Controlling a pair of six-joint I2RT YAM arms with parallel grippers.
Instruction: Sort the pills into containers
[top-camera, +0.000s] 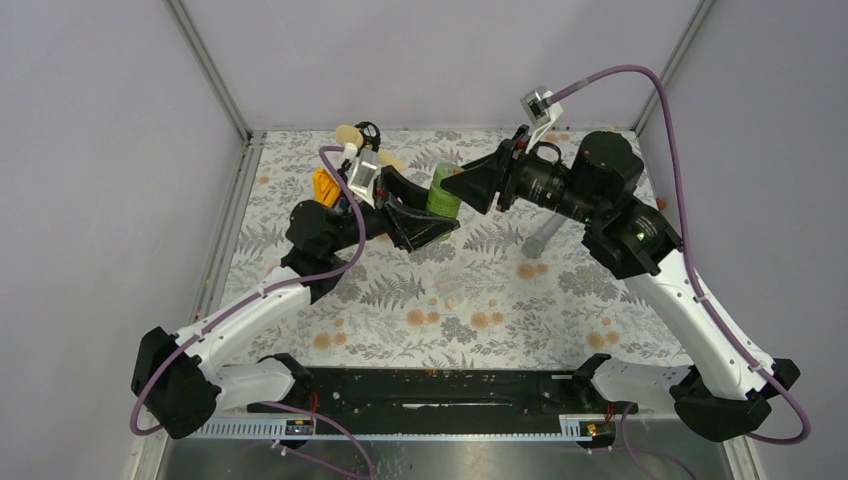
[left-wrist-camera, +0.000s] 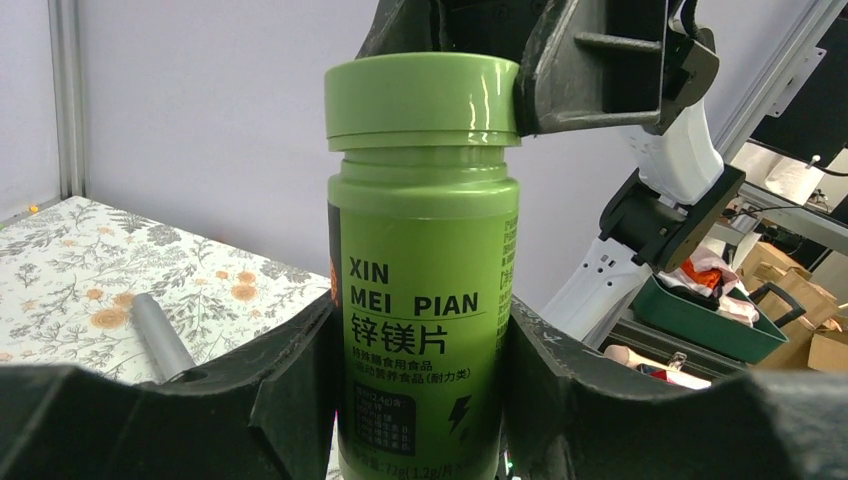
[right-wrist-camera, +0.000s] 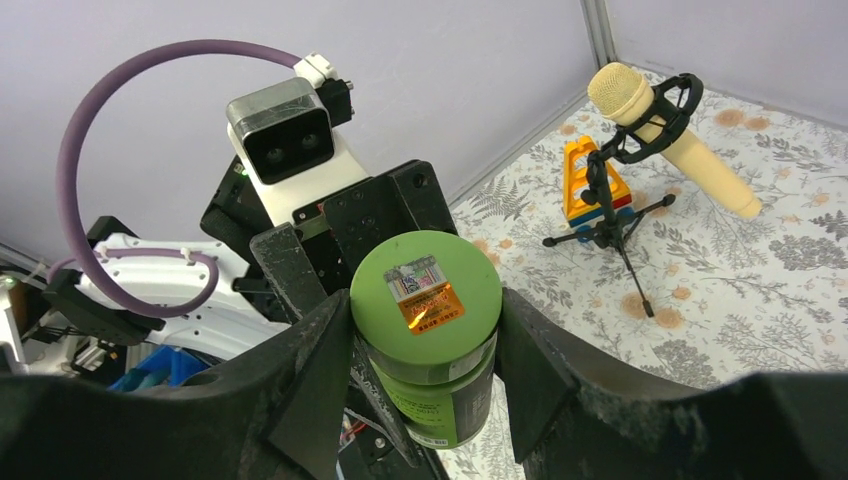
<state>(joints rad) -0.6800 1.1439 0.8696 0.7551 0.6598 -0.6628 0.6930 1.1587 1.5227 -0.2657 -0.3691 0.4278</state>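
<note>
Two arms meet at the far middle of the floral mat (top-camera: 450, 300), where we see a green bottle (top-camera: 443, 192) gripped from both sides. The left gripper (left-wrist-camera: 420, 400) is clenched around the bottle's labelled body, while the right gripper (right-wrist-camera: 425, 340) pinches its green cap (right-wrist-camera: 425, 290), which is on. The base is well clear of the mat. A grey tube (left-wrist-camera: 160, 335) lies on the mat to the right of the bottle, and a microphone (right-wrist-camera: 660, 110) on a small stand is beside an orange block (right-wrist-camera: 585, 180) at the far left.
</note>
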